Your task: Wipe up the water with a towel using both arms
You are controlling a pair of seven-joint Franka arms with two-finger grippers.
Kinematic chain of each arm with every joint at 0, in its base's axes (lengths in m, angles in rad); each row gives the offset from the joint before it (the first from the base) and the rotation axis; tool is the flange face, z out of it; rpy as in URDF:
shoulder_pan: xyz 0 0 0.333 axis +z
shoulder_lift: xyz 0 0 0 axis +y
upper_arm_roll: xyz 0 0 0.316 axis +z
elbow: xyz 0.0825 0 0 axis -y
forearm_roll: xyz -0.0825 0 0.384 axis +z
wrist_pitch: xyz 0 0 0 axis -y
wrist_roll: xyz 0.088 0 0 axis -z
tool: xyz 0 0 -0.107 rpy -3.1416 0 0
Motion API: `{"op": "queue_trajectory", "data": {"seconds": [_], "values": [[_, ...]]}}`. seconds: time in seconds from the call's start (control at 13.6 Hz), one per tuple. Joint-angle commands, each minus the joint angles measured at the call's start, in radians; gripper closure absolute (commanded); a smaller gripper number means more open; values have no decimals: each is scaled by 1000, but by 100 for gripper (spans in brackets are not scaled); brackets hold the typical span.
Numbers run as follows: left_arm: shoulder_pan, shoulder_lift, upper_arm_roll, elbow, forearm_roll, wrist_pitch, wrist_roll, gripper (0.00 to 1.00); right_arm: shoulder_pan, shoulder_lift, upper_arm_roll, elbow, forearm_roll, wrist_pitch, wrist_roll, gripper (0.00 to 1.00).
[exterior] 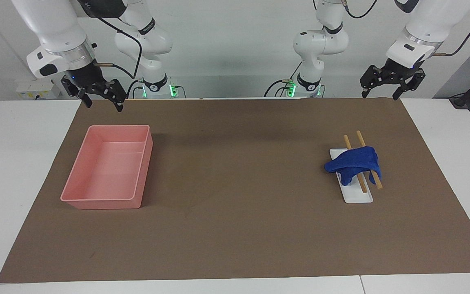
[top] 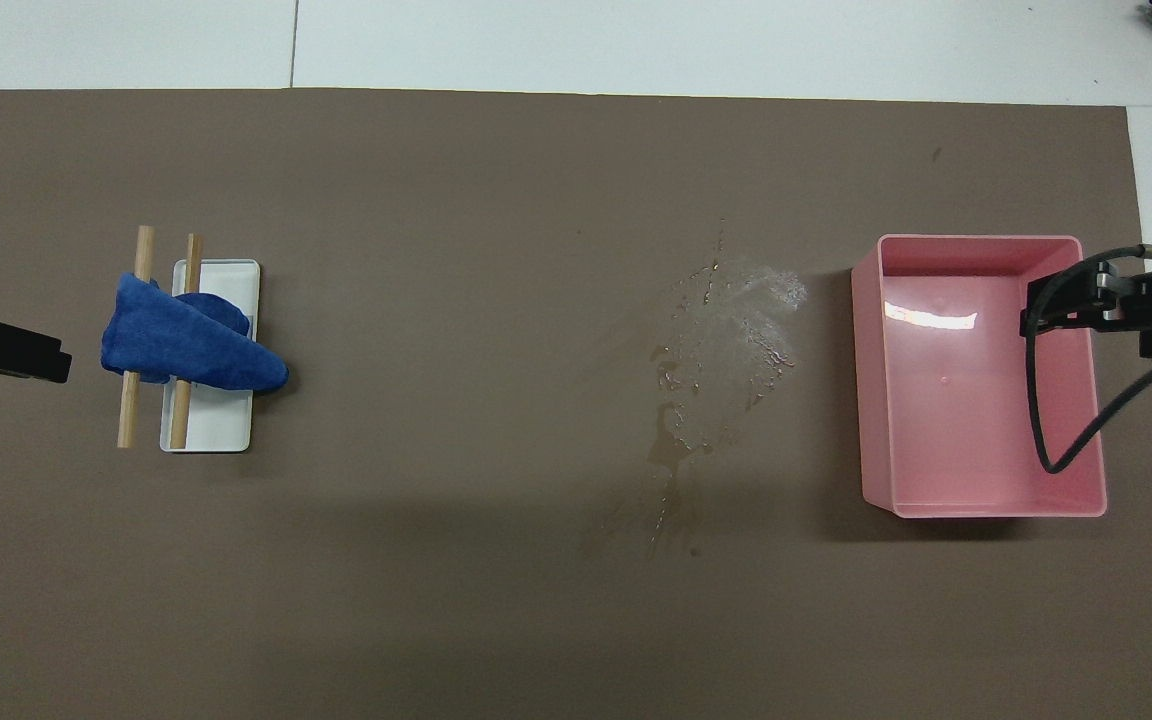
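The small royal-blue terry towel (exterior: pixel 354 162) is seen at the right of the facing view, draped over two wooden sticks (exterior: pixel 361 163) on a flat white rack (exterior: pixel 355 194). A rectangular pink plastic tray (exterior: pixel 110 167) is placed at the left. A glistening water spill (top: pixel 716 350) is shown mid-frame in the overhead view. The left gripper (exterior: pixel 381 94) is held raised at upper right, the right gripper (exterior: pixel 103 104) at upper left; both are spread apart and empty.

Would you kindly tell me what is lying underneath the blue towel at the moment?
The towel is draped over two wooden sticks that lie across a flat white rack. The middle of the sticks and part of the rack are covered, so anything else beneath cannot be seen.
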Motion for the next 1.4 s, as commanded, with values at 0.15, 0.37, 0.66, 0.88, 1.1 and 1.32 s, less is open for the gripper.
{"op": "queue_trajectory", "data": {"seconds": [0.15,0.37,0.66,0.88,1.1,1.32], "values": [[4,-17,-1,-12,-12,3,13,0,-4,-27,5,-41,-3,22,23,0],[7,-50,1,-93,-10,75,-2,0,-7,-32,5,-50,-1,24,24,0],[9,-70,1,-245,22,315,-68,0,-12,-33,5,-53,-1,24,23,0],[10,-38,1,-343,110,512,-83,0,-12,-35,5,-58,-1,24,24,0],[15,69,1,-357,164,648,-160,0,-13,-36,5,-58,-1,15,26,0],[41,111,-1,-408,164,734,-192,0,-13,-36,5,-59,-1,19,46,0]]}}
